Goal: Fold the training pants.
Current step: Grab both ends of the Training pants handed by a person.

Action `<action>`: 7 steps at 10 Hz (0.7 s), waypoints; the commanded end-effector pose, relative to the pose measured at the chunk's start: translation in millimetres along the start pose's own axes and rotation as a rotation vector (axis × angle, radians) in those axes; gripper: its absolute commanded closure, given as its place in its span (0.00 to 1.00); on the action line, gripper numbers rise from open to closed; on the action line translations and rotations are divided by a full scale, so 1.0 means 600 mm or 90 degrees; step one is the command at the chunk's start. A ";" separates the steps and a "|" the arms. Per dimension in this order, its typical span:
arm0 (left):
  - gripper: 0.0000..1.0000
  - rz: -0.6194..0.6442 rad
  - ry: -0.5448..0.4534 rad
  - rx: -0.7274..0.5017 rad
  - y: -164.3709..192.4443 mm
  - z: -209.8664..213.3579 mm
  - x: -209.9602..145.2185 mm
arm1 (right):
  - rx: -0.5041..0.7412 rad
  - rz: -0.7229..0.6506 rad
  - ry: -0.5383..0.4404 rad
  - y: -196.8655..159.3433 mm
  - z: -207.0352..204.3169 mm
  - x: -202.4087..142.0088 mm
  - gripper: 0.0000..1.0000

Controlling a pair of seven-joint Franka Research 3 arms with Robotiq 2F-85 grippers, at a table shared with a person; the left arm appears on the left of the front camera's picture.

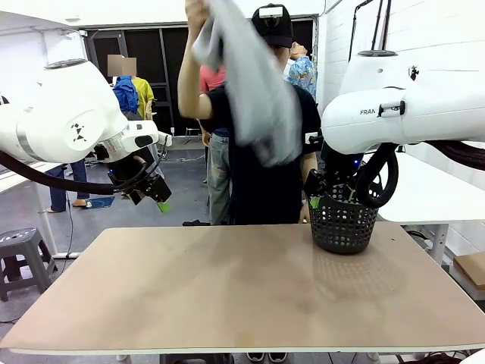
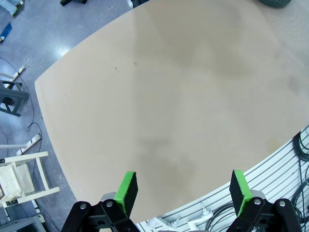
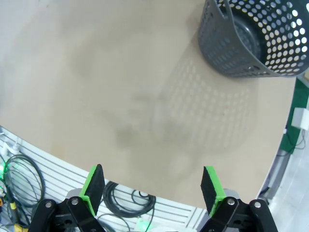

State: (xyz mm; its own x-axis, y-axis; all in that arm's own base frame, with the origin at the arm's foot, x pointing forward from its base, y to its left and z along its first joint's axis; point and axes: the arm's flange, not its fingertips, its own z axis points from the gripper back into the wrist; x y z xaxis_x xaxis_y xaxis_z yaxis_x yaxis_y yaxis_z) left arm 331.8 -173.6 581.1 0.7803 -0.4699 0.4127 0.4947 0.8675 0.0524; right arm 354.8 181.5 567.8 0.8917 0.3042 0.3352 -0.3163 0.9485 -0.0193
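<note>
A person at the far side of the table holds the light grey training pants [image 1: 254, 83] up in the air with a raised hand [image 1: 197, 14]; the fabric hangs bunched in front of the person's chest. My left gripper [image 1: 154, 193] hovers high above the near left part of the table, open and holding nothing; in the left wrist view its green pads [image 2: 126, 188] stand wide apart over the bare table [image 2: 164, 106]. My right gripper [image 1: 318, 199] hangs in front of the black mesh basket [image 1: 343, 221]. Its fingers [image 3: 94, 186] are also spread with nothing between them.
The black mesh basket [image 3: 256, 41] stands at the table's far right. The tan tabletop [image 1: 227, 288] is bare in front of it. A grey stool [image 1: 23, 254] stands on the floor at left, and other people stand in the background.
</note>
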 end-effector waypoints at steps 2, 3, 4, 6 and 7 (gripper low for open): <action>0.00 -0.004 -0.004 -0.001 0.004 0.000 0.002 | 0.000 0.006 0.003 0.000 0.000 0.001 0.00; 0.00 -0.004 -0.004 -0.001 0.004 0.000 0.002 | 0.000 0.006 0.003 0.000 0.000 0.001 0.00; 0.00 -0.004 -0.004 -0.001 0.004 0.000 0.002 | 0.000 0.006 0.003 0.000 0.000 0.001 0.00; 0.00 -0.004 -0.004 -0.001 0.004 0.000 0.002 | 0.000 0.006 0.003 0.000 0.000 0.001 0.00; 0.00 -0.004 -0.004 -0.001 0.004 0.000 0.002 | 0.000 0.006 0.003 0.000 0.000 0.001 0.00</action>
State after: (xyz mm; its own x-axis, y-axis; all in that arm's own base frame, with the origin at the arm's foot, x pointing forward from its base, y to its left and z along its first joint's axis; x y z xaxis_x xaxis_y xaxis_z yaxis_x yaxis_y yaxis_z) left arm 331.8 -173.6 581.1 0.7803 -0.4699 0.4127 0.4947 0.8675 0.0524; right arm 354.8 181.5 567.8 0.8917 0.3042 0.3352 -0.3163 0.9485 -0.0193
